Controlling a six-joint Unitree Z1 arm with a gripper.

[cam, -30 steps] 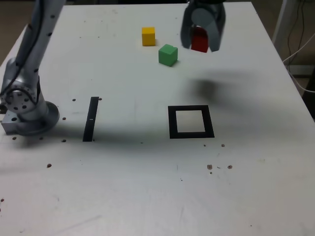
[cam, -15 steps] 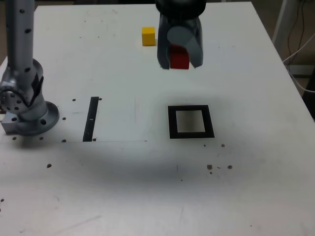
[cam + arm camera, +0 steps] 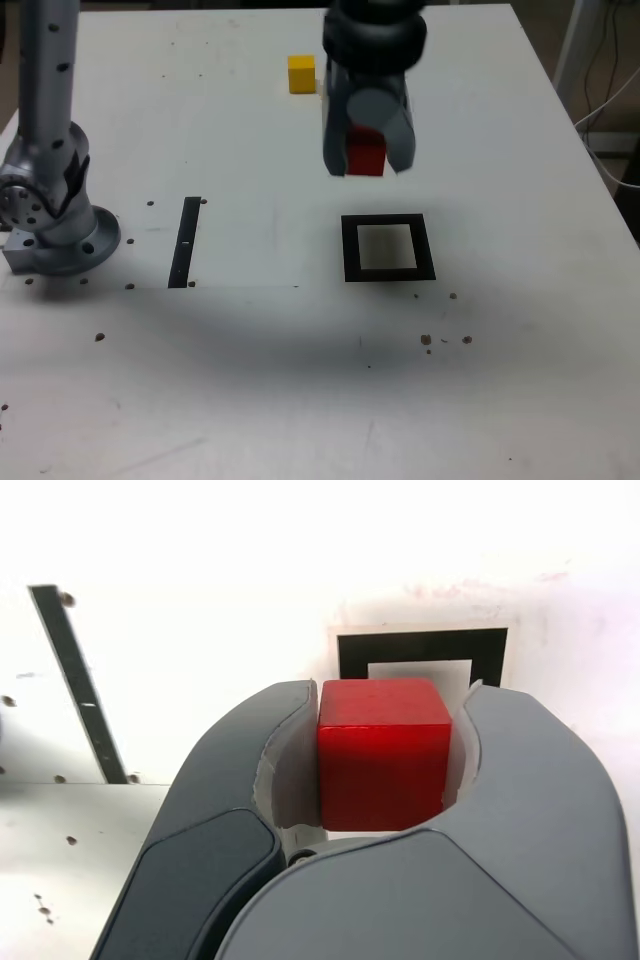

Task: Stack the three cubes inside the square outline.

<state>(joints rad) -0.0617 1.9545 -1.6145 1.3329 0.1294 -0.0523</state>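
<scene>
I have the red cube (image 3: 366, 153) clamped between both jaws of the gripper (image 3: 368, 150), lifted clear of the white table (image 3: 520, 330). In the exterior view it hangs just beyond the far edge of the square outline (image 3: 388, 247), not over its white centre. The yellow cube (image 3: 301, 74) sits well apart, farther back. The green cube is hidden. The narrow black strip (image 3: 185, 241) lies toward the exterior view's left, near the arm base (image 3: 55, 225).

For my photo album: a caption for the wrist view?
Tool gripping a red block above the black square.
</scene>
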